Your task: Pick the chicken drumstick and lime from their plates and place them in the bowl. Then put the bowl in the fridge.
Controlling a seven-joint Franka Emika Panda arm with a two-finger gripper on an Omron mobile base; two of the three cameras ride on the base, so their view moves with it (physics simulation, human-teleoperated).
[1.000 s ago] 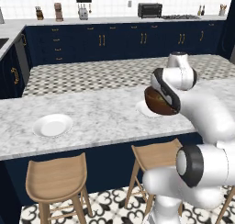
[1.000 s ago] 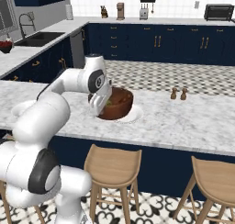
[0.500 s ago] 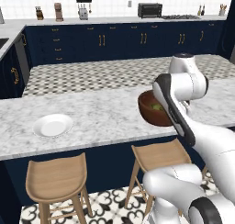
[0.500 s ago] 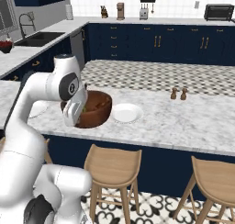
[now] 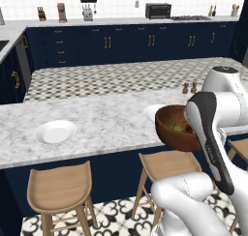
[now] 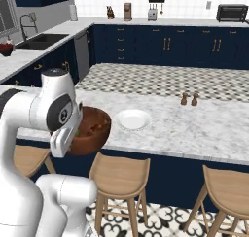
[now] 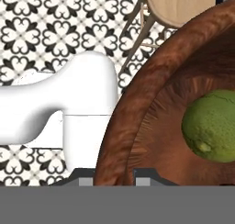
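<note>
Above stools (image 5: 167, 165) | tool (image 7: 114, 172) grasps bowl (image 5: 174, 131) rim | lime (image 7: 211, 126) inside

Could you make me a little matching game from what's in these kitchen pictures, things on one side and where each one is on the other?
Things:
1. bowl
2. lime
3. plate
4. stool

Places:
A. on the patterned floor under the counter's edge
B. alone on the marble counter
C. inside the bowl
D. held by its rim in the gripper, off the counter

Pairs: 1-D, 2-C, 3-B, 4-A
</note>
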